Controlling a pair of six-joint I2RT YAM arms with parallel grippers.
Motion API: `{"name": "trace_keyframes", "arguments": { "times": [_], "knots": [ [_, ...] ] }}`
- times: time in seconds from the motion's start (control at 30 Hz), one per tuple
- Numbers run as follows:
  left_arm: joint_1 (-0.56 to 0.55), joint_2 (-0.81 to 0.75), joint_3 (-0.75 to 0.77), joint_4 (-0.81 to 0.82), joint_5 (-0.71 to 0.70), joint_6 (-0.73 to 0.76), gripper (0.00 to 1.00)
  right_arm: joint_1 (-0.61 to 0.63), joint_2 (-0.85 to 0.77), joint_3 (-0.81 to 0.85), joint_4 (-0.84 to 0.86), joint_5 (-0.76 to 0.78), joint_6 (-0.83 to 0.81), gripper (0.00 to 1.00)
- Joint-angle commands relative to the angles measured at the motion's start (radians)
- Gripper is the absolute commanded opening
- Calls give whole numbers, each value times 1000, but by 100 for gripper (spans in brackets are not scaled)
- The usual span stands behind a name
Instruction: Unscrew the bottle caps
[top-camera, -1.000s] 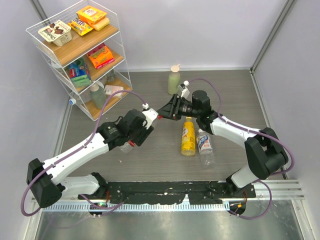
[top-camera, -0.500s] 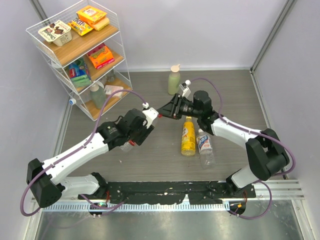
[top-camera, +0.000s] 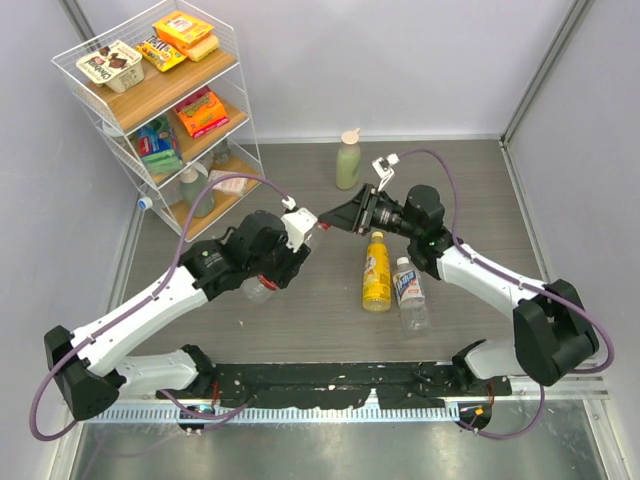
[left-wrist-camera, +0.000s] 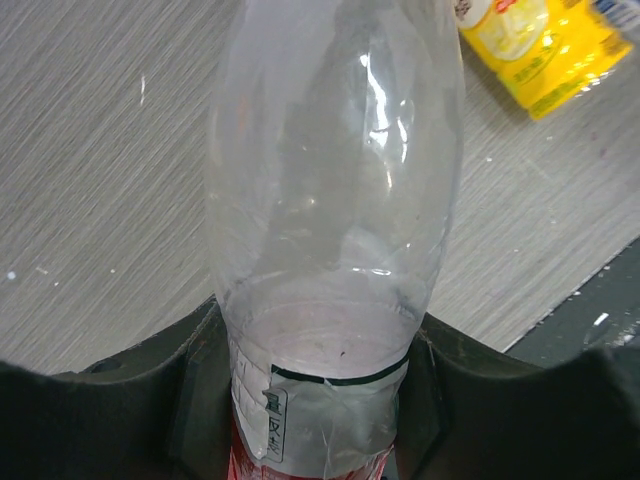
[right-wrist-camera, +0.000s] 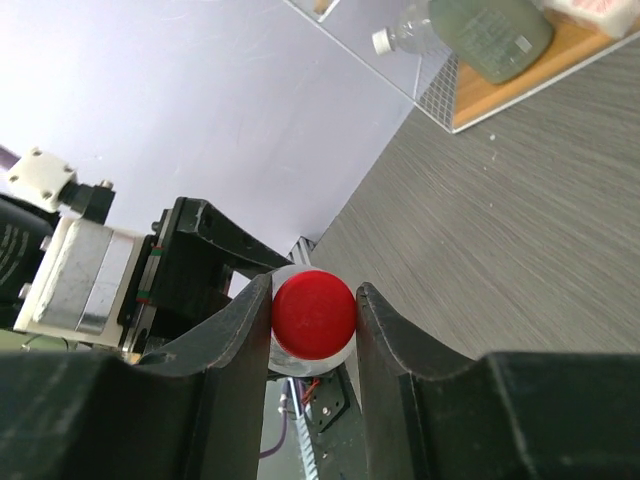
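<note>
A clear bottle (left-wrist-camera: 335, 200) with a red label is clamped between the fingers of my left gripper (left-wrist-camera: 320, 400), which is shut on its body. Seen from above, that gripper (top-camera: 275, 268) holds the bottle (top-camera: 257, 290) above the table, neck pointing towards the right arm. My right gripper (right-wrist-camera: 313, 320) is shut on the bottle's red cap (right-wrist-camera: 313, 313), one finger (right-wrist-camera: 235, 340) on each side. From above, the right gripper (top-camera: 328, 222) meets the bottle's neck. A yellow bottle (top-camera: 376, 272) with a yellow cap (top-camera: 377, 237) and a clear bottle (top-camera: 408, 295) with a pale cap (top-camera: 402, 263) lie on the table.
A pale green bottle (top-camera: 348, 160) with a beige cap stands at the back of the table. A white wire shelf (top-camera: 160, 110) with snack boxes and bottles fills the back left corner. A black rail (top-camera: 330, 380) runs along the near edge.
My right jaws have shut onto the red cap. The right wrist has risen, and the left arm has shifted slightly up with the bottle.
</note>
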Motion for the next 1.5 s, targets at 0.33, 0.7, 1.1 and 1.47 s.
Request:
{"name": "trace_keyframes", "arguments": {
  "times": [0.33,0.7,1.1,1.47],
  "knots": [
    [-2,13,132,34,387,-71,17,21,-215,26,136,-285,-118,2],
    [-2,-8,147,126,729,-146,17,22,-336,37,111,-377,-195,2],
    [-2,-45,113,172,776,-168,17,22,-405,24,99,-334,-202,20],
    [-2,-54,100,55,582,-108,17,22,-427,69,-90,-144,-261,100]
  ]
}}
